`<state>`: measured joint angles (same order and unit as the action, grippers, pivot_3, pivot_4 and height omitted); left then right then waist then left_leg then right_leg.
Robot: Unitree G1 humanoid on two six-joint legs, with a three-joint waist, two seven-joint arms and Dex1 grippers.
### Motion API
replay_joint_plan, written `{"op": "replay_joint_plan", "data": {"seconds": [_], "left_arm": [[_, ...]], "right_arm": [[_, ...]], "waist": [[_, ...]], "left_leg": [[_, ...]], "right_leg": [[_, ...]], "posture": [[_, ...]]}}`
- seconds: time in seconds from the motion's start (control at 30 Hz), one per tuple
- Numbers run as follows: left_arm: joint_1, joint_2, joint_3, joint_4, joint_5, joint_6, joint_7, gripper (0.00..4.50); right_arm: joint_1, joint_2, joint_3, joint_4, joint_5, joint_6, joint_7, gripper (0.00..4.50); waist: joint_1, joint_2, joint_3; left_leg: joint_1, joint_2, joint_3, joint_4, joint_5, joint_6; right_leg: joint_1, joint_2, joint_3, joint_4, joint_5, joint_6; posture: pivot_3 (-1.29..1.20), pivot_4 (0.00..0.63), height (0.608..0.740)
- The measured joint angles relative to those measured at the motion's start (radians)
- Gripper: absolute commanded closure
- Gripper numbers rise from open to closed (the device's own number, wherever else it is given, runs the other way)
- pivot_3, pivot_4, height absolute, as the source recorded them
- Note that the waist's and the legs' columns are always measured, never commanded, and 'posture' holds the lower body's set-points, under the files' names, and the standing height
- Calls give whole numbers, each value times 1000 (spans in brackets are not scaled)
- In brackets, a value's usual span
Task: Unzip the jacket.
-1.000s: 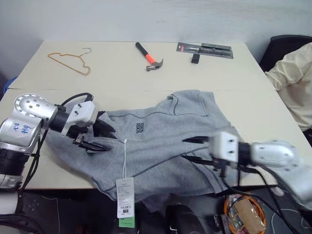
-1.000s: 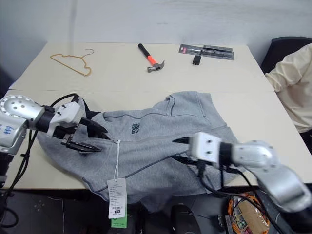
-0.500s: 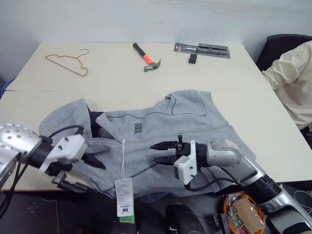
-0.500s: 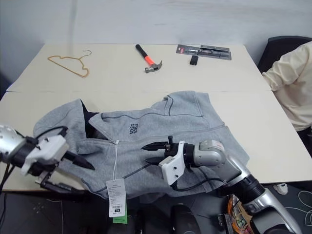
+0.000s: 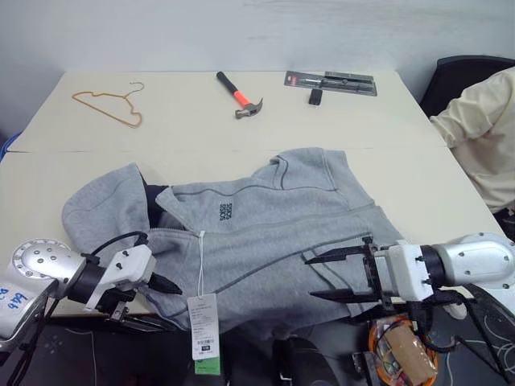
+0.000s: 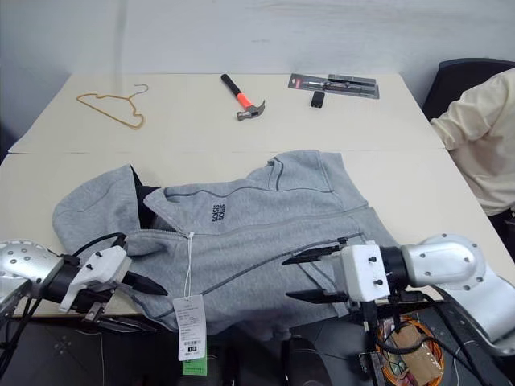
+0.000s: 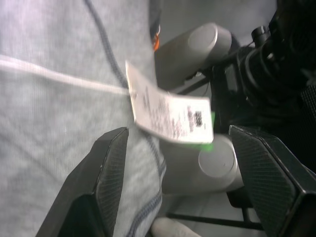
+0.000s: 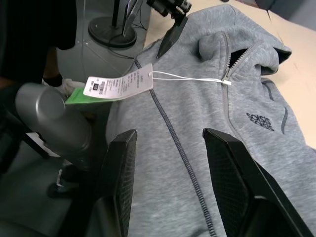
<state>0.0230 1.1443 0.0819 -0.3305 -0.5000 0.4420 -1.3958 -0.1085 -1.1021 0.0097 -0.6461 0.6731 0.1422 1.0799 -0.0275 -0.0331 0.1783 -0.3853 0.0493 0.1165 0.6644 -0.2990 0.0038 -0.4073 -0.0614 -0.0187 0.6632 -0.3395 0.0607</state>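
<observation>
Item: the jacket (image 5: 265, 233), light-grey fleece, hooded, dark navy lining showing at the hood opening. It lies spread flat across the near half of the table (image 5: 201, 121), hood toward the robot's left, hem toward its right, with the near edge drooping over the table's front. A small dark chest logo (image 5: 228, 211) sits beside the zip.

Attachments: the hang tags (image 5: 205, 326), white over green, dangle off the front edge on a thin white string tied at the zip pull (image 8: 225, 82). The zip appears closed from the collar down.

Handling (a judgement): soft, light and limp; it will likely bunch and slide on the smooth tabletop rather than resist a pull. The zip pull is small, so a fine pinch there seems needed, with the other gripper pinning the collar fabric just beside the zip top so the cloth stays taut.

Left gripper (image 5: 157, 301): at the table's front edge near the hood end, fingers spread wide, holding nothing.

Right gripper (image 5: 338, 276): over the hem end, fingers parted, empty, clear of the cloth.

Also present, well apart on the far table: an orange hanger (image 5: 109, 100), a hammer (image 5: 240, 94), a packaged tool (image 5: 330, 80).
</observation>
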Motion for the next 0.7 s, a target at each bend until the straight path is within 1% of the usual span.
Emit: {"op": "replay_joint_plan", "data": {"seconds": [0.13,0.23,0.3,0.43,0.53,0.7], "left_arm": [[-42,-37,-62,54,34,-40,-17,1068],[-77,-82,-109,80,54,-53,-16,1068],[-150,-145,-172,102,65,-29,2,1068],[-193,-180,-221,107,81,13,30,1068],[-208,-190,-239,104,72,70,33,1668],[-209,-176,-257,50,36,160,10,3122]], "right_arm": [[18,-20,-55,-40,85,100,11,2294],[17,-19,-61,-60,98,134,6,2294],[19,-9,-62,-67,94,163,-3,2294],[16,5,-63,-75,93,185,-7,2294],[7,20,-63,-74,93,200,-24,2262],[-19,45,-63,-72,93,219,-35,2262]], "waist": [[2,0,0],[2,0,0],[3,0,0],[0,0,0],[0,0,0],[0,0,0]], "left_leg": [[0,0,0,0,0,0],[0,0,0,0,0,0],[-1,0,0,1,0,0],[-1,0,0,0,0,0],[-1,0,0,0,1,-2],[-1,0,0,0,1,-2]], "right_leg": [[0,0,0,0,0,0],[0,-1,0,0,0,0],[0,0,0,-1,0,0],[0,0,0,0,0,0],[0,0,0,0,0,0],[0,0,0,0,0,0]], "posture": [[0,150,740],[0,150,740],[0,150,740],[0,150,740],[0,150,740],[0,150,740]]}}
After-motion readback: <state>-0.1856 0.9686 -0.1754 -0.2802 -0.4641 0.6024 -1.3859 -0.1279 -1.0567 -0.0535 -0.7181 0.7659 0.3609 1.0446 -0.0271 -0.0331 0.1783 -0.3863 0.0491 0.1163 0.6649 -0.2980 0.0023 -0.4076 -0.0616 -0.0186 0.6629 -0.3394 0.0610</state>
